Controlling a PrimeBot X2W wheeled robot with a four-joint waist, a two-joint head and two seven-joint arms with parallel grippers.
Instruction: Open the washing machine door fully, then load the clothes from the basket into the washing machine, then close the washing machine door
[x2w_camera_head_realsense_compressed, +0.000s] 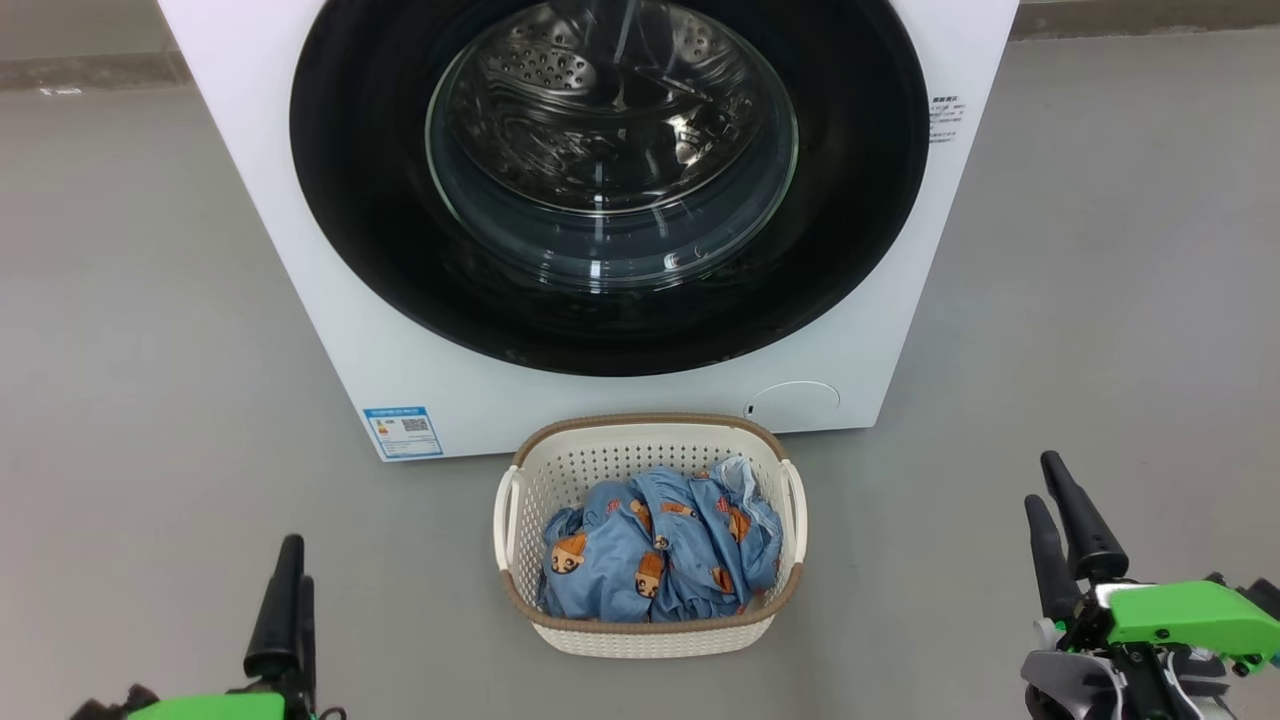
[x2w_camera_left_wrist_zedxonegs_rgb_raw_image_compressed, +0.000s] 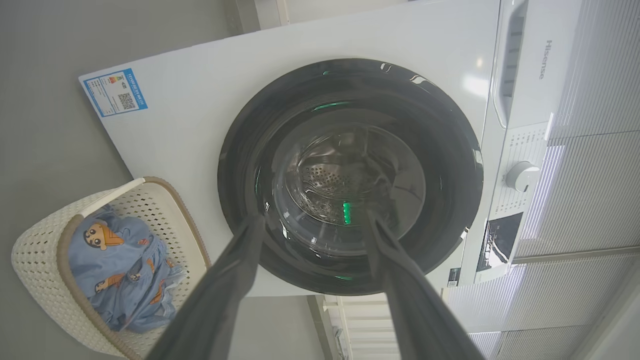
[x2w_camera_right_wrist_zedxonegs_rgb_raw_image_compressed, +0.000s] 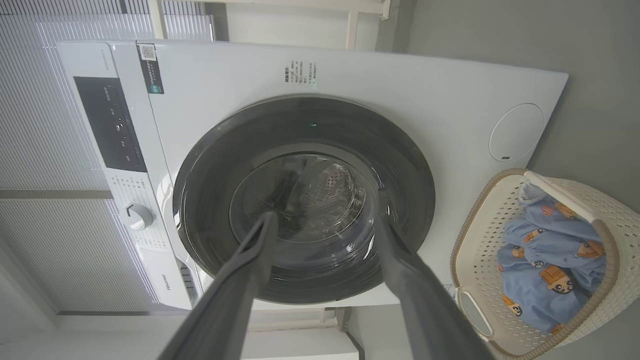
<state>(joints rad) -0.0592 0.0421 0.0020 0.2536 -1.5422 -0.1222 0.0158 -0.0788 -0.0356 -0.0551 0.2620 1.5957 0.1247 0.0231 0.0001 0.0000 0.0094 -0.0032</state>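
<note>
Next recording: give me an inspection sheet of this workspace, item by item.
Surface: plain grey floor.
Job's things: washing machine door shut on the washing machine; clothes heaped inside the basket, which stands on the floor just in front of the machine.
Clutter: nothing seen.
Grippers: left gripper and right gripper both open, holding nothing, low on either side and apart from the basket.
Cables: nothing seen.
Surroundings: pale ribbed wall panels beside the machine; blue label low on its front.

washing machine (x2w_camera_head_realsense_compressed: 300, 260) top cut off above, blue label (x2w_camera_head_realsense_compressed: 403, 432) print probably too small
</note>
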